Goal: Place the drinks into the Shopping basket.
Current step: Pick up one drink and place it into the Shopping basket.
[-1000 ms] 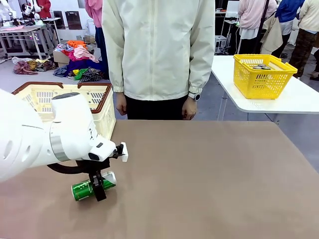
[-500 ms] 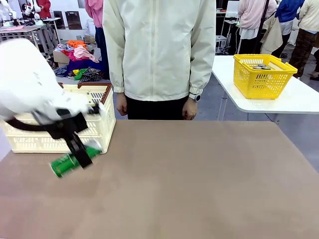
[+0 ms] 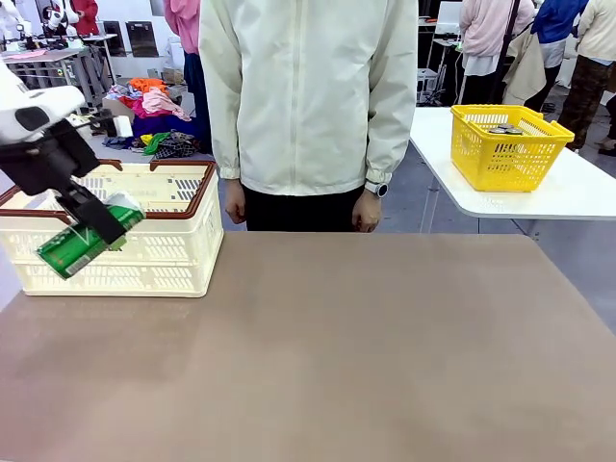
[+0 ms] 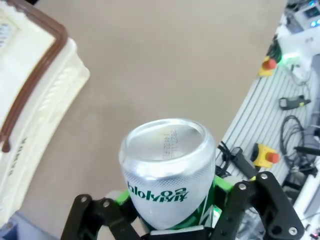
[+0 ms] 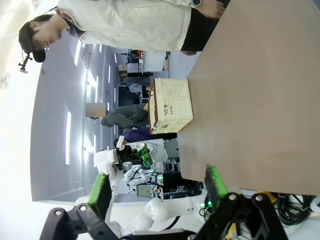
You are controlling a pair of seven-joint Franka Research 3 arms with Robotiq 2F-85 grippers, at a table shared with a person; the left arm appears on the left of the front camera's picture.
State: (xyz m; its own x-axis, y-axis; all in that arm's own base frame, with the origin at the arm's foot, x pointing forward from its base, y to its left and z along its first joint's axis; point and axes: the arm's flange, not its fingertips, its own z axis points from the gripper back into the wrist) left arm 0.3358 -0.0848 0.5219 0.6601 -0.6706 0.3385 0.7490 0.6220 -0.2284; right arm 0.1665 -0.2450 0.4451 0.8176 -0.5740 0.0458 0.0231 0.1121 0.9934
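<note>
- Left gripper (image 3: 96,228): clamped across the body of the green can (image 3: 82,245). In the left wrist view the black fingers (image 4: 100,220) stand on either side of the can (image 4: 167,170), with one silver end facing the camera.
- Green can, position: held in the air, clear of the table (image 3: 385,346) and tilted, with its lighter end up and to the right. In the front view it overlaps the left part of the near wall of the Shopping basket (image 3: 154,255), just under the brown rim. It is outside the basket, not in it.
- Shopping basket, edges: the left wrist view shows a rounded cream corner with the brown rim (image 4: 35,95) beside the can. Bare table top lies under and beyond the can.
- Shopping basket, place: far-left part of the table, with its open top facing up.
- Right gripper (image 5: 157,187): jaws spread wide with nothing between the green pads (image 5: 100,192). Past them the right wrist view shows the table's edge, the basket (image 5: 172,107) and, small and far off, the held can (image 5: 145,155).
- Table, open room: the brown surface is bare from the basket's right wall across to the right edge and down to the near edge.
- Person (image 3: 308,96): stands at the middle of the far edge, a hand (image 3: 366,207) hanging at each side just behind the edge.
- Yellow basket (image 3: 505,144): sits on a separate white table (image 3: 577,192) at far right, well apart.
</note>
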